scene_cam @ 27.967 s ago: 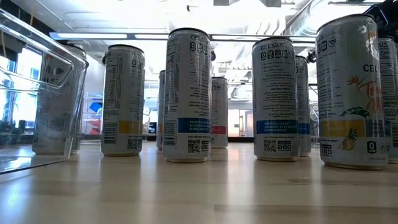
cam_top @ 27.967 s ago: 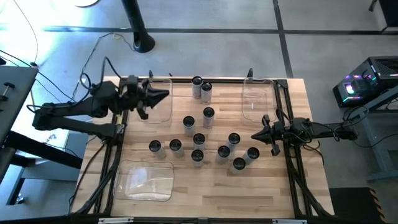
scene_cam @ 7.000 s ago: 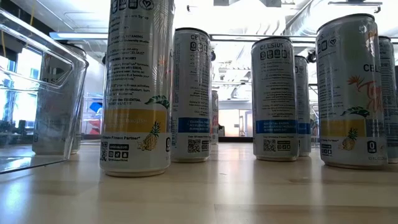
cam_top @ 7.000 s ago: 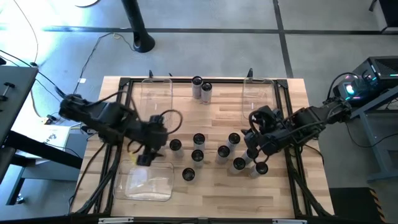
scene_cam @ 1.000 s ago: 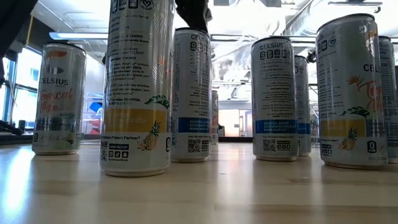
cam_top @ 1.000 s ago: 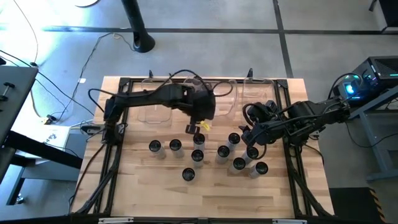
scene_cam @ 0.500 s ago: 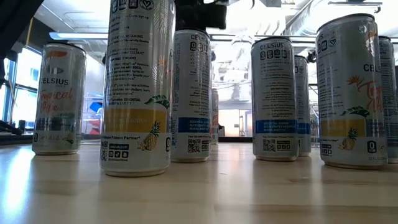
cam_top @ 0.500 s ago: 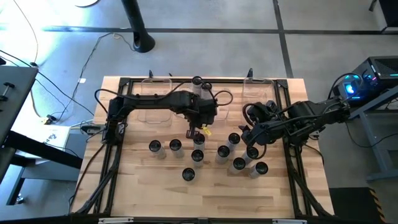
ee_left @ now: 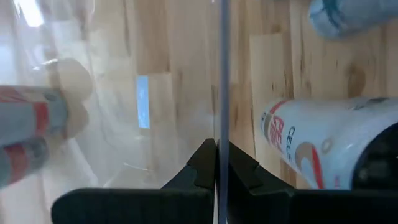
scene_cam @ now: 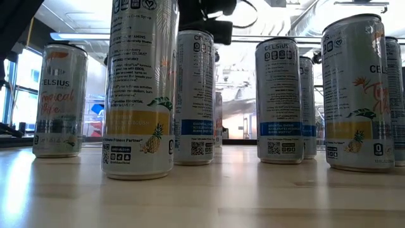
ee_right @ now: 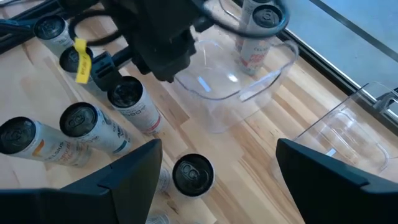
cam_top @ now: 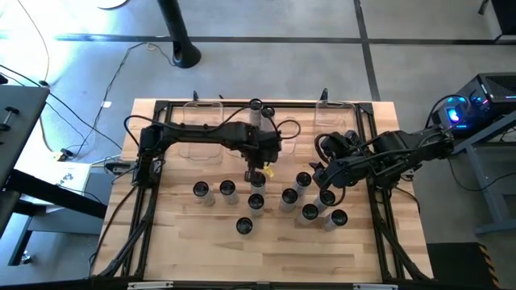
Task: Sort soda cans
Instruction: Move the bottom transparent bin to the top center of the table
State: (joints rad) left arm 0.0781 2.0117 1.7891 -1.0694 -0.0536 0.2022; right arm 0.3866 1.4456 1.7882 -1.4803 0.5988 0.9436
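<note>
The left gripper [cam_top: 262, 165], pinching the clear rectangular plastic bin's wall [ee_left: 219, 74], could topple nearby silver-grey cylindrical soda cans [cam_top: 256, 182]; the right gripper [cam_top: 320, 179] gapes.

Twelve soda cans [cam_top: 227, 188] and three clear plastic bins [cam_top: 334, 121]: one pinched in the left gripper [ee_right: 177, 73], two apart from it.

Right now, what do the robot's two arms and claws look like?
Both arms are black and chunky, with looping black cables. The left gripper has a yellow tag beside it. The right gripper has two flat, dark, wedge-shaped fingers.
</note>
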